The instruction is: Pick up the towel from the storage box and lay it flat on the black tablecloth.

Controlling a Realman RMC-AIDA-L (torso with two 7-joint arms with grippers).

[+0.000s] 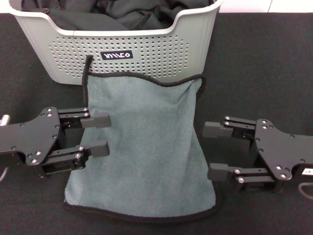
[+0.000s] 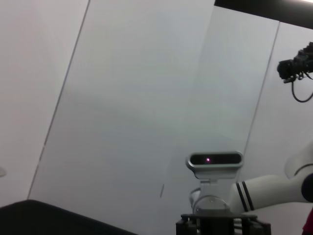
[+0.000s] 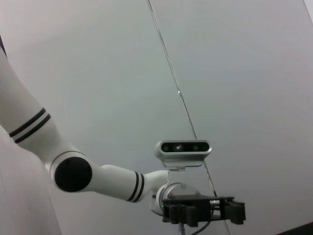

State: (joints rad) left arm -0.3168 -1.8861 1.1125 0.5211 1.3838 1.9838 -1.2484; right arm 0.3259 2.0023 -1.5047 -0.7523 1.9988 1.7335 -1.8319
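The black tablecloth (image 1: 274, 63) covers the whole work surface, reaching past the picture on both sides. At the far edge of it stands the storage box (image 1: 146, 54), a light grey perforated basket with a black logo label (image 1: 116, 55) on its near wall and dark plain cloths (image 1: 122, 14) bunched inside.

The towel (image 1: 142, 147) lies out of the box, spread on the tablecloth just in front of it, grey-teal side up. Its far edge touches the foot of the basket and the black edging there curves unevenly; the small black loop (image 1: 87, 68) runs up against the basket wall at the far left corner. The near edge is rounded and a little rumpled, so the cloth is not perfectly square.

The left gripper (image 1: 95, 134) hovers well above the towel's left edge, fingers spread apart and reaching over the fabric, gripping nothing. The right gripper (image 1: 212, 152) mirrors it at the right edge, fingers likewise parted and empty.

Both wrist views point upward at pale wall panels and the other arm's wrist camera (image 2: 214, 160).
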